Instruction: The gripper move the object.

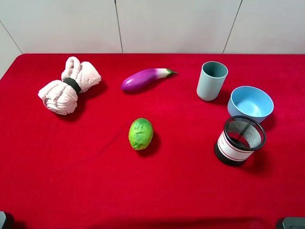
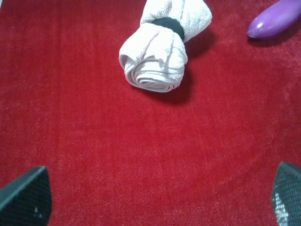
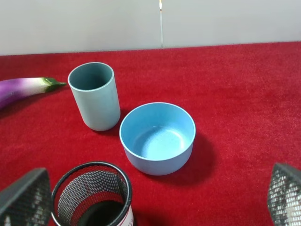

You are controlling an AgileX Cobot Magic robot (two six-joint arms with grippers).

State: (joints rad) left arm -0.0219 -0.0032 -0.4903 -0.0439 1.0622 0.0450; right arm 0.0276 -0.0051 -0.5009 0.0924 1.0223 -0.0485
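Observation:
The pale blue-green tumbler cup (image 1: 211, 81) stands upright on the red cloth at the back right, and nothing touches it. It also shows in the right wrist view (image 3: 95, 96), with its dark teal inside visible. My right gripper (image 3: 155, 200) is open and empty, its dark fingertips (image 3: 26, 197) spread wide. It is well short of the cup, with the black mesh cup between them. My left gripper (image 2: 155, 200) is open and empty over bare cloth, short of the rolled towel (image 2: 157, 52). In the exterior high view only dark bits of both arms show at the bottom corners.
A light-blue bowl (image 1: 250, 102) sits just right of the cup. A black mesh cup with a white band (image 1: 239, 140) stands in front of the bowl. A green lime (image 1: 141, 133) lies mid-table, a purple eggplant (image 1: 145, 78) behind it, and a pink rolled towel (image 1: 69, 86) at the back left.

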